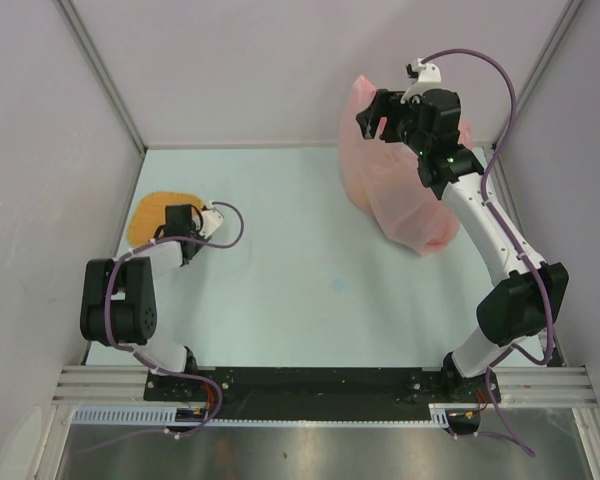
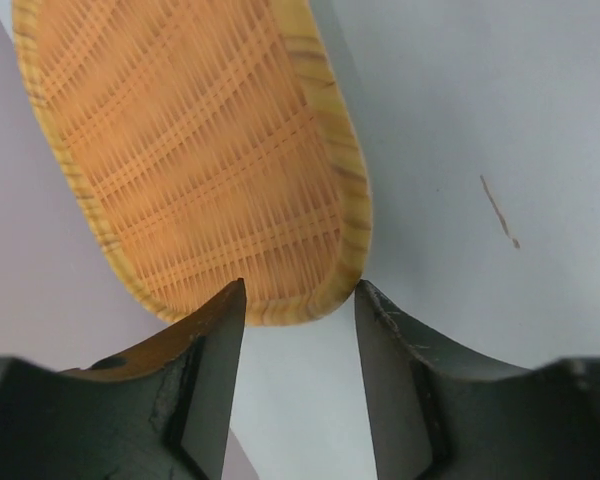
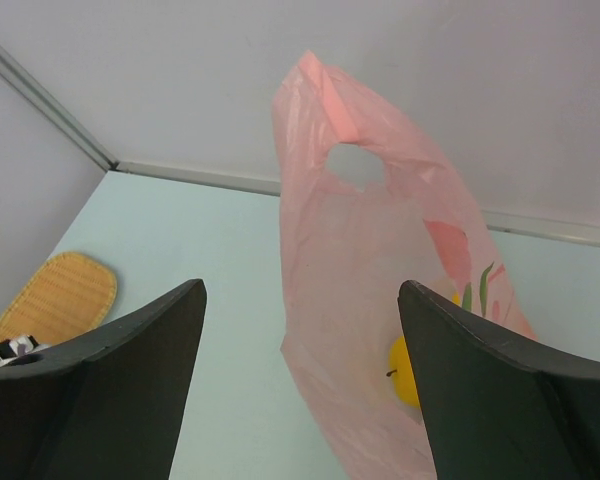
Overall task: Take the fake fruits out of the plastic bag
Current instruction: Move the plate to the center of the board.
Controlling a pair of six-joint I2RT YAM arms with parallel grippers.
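The pink plastic bag (image 1: 395, 200) stands tall at the back right of the table. In the right wrist view the bag (image 3: 360, 260) rises with a loop handle at its top, and a yellow round fruit (image 3: 404, 372) shows through its thin wall low down. The other fruits are mostly hidden. My right gripper (image 1: 380, 118) hangs raised by the bag's upper left side, open and empty, with the bag seen between its fingers (image 3: 300, 290). My left gripper (image 1: 183, 220) is open and empty, low at the near edge of the woven tray (image 2: 300, 288).
The woven orange-tan tray (image 1: 148, 212) lies at the far left and holds nothing; it fills the upper left of the left wrist view (image 2: 200, 150). Grey walls close in the pale table (image 1: 300, 270) on the left, back and right. The arm bases stand at the near edge.
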